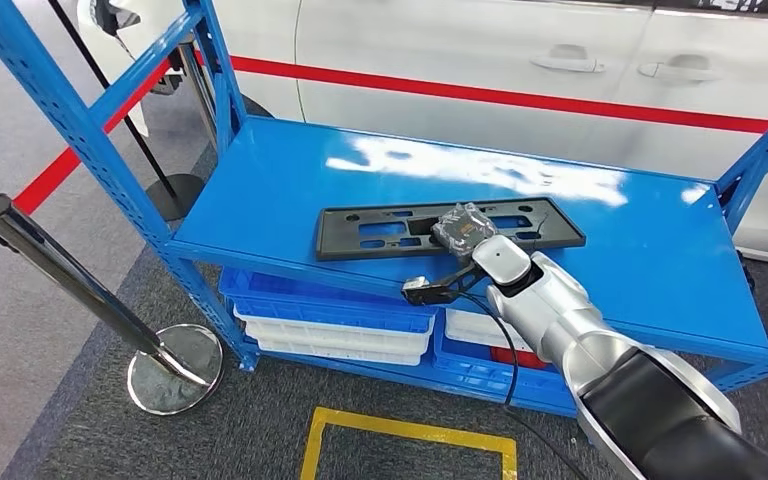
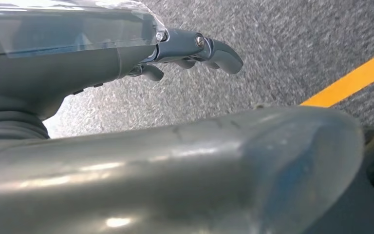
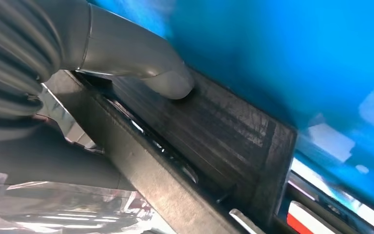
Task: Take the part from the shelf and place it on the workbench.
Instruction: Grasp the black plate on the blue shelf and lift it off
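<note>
Grasp step: my right hand (image 1: 463, 231) is on the black part (image 1: 380, 232), which lies flat on the blue shelf (image 1: 600, 250); thumb (image 3: 168, 80) presses its face, fingers hidden, so grip unconfirmed. Left hand (image 2: 195, 51) hangs open, empty. Next I'd judge: secure hold, lift clear.

A car workshop or factory floor. A blue steel shelf (image 1: 600, 215) of bolted uprights stands against a white car (image 1: 520, 60) with door handles and a red belt stretched in front of it. Blue and white plastic bins (image 1: 335, 320) are stacked under the shelf. The floor is grey carpet with a yellow marked square (image 1: 410, 440). A chrome post (image 1: 80, 290) on a round base and a red barrier belt (image 1: 90, 140) fence the area off
</note>
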Tool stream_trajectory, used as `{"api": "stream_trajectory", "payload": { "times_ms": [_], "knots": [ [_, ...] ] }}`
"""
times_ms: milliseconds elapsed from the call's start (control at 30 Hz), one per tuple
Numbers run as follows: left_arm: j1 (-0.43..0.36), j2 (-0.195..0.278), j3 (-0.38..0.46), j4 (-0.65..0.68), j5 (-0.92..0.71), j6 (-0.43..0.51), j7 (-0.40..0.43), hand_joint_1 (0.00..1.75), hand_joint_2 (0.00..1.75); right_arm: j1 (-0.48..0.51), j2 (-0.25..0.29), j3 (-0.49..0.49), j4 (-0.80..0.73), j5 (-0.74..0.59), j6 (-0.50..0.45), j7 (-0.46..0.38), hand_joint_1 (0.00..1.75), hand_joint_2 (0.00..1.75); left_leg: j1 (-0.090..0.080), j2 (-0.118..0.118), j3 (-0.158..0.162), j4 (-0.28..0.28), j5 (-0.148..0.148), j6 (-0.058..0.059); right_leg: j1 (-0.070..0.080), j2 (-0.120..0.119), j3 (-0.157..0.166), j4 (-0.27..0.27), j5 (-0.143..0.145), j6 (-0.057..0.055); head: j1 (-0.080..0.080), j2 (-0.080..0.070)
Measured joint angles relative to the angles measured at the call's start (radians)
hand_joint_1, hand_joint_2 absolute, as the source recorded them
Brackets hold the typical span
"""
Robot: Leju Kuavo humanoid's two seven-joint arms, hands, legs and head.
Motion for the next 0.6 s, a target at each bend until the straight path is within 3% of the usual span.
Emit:
{"api": "stream_trajectory", "payload": {
  "times_ms": [100, 167, 233, 267, 300, 367, 433, 467, 600],
  "knots": [
    [0.000, 0.000, 0.003, 0.000, -0.003, 0.000, 0.000, 0.00, 0.00, 0.000, 0.001, -0.007, -0.001, -0.019, -0.019, -0.027, 1.75, 1.75, -0.001, 0.003, -0.005, 0.018, -0.015, -0.015, -0.008, 0.001, 0.003, -0.009, 0.004, -0.011, 0.000, 0.000],
    [-0.001, 0.000, 0.005, 0.000, -0.003, 0.001, -0.002, 0.00, 0.00, 0.002, -0.001, -0.019, -0.005, -0.043, -0.037, -0.055, 1.75, 1.75, 0.002, 0.004, -0.047, 0.108, -0.070, -0.027, -0.013, -0.004, 0.007, -0.013, 0.005, -0.019, 0.000, 0.000],
    [0.002, 0.000, 0.007, 0.000, -0.004, 0.001, -0.004, 0.00, 0.00, 0.008, -0.013, -0.032, -0.020, -0.074, -0.064, -0.094, 1.75, 1.75, 0.006, 0.006, -0.112, 0.243, -0.131, -0.037, -0.012, -0.006, 0.006, -0.012, 0.004, -0.022, -0.001, 0.000],
    [0.004, 0.000, 0.010, 0.000, -0.005, 0.002, -0.005, 0.00, 0.00, 0.015, -0.025, -0.041, -0.042, -0.098, -0.079, -0.120, 1.75, 1.75, 0.008, 0.006, -0.132, 0.282, -0.140, -0.040, -0.012, -0.006, 0.005, -0.012, 0.003, -0.022, -0.001, 0.000],
    [0.005, 0.000, 0.013, 0.000, -0.006, 0.005, -0.007, 0.00, 0.00, 0.022, -0.040, -0.050, -0.075, -0.128, -0.091, -0.150, 1.75, 1.75, 0.009, 0.007, -0.134, 0.283, -0.129, -0.042, -0.012, -0.007, 0.006, -0.011, 0.003, -0.022, -0.001, 0.000],
    [0.007, 0.000, 0.020, 0.000, -0.012, 0.022, -0.013, 0.00, 0.87, 0.042, -0.075, -0.073, -0.181, -0.213, -0.082, -0.207, 1.75, 1.75, 0.012, 0.006, -0.081, 0.171, -0.060, -0.043, -0.013, -0.007, 0.009, -0.008, -0.002, -0.016, -0.001, 0.000],
    [0.009, 0.000, 0.025, 0.000, -0.016, 0.047, -0.020, 0.00, 1.75, 0.061, -0.116, -0.098, -0.326, -0.325, -0.033, -0.256, 1.75, 1.75, 0.012, -0.001, -0.025, 0.046, -0.012, -0.034, -0.010, -0.006, 0.010, -0.002, -0.008, -0.007, -0.001, 0.000],
    [0.010, 0.000, 0.028, 0.000, -0.016, 0.059, -0.022, 0.00, 1.75, 0.069, -0.137, -0.109, -0.403, -0.388, 0.000, -0.278, 1.75, 1.75, 0.011, -0.005, -0.012, 0.016, -0.005, -0.028, -0.008, -0.006, 0.009, 0.000, -0.009, -0.002, -0.001, 0.000],
    [0.021, 0.001, 0.040, 0.000, -0.015, 0.083, -0.029, 0.00, 1.75, 0.109, -0.170, -0.151, -0.639, -0.613, 0.107, -0.327, 1.75, 1.75, 0.012, -0.006, -0.005, 0.002, -0.003, 0.000, -0.009, -0.002, 0.004, 0.009, -0.024, 0.017, -0.001, 0.000]
  ]
}}
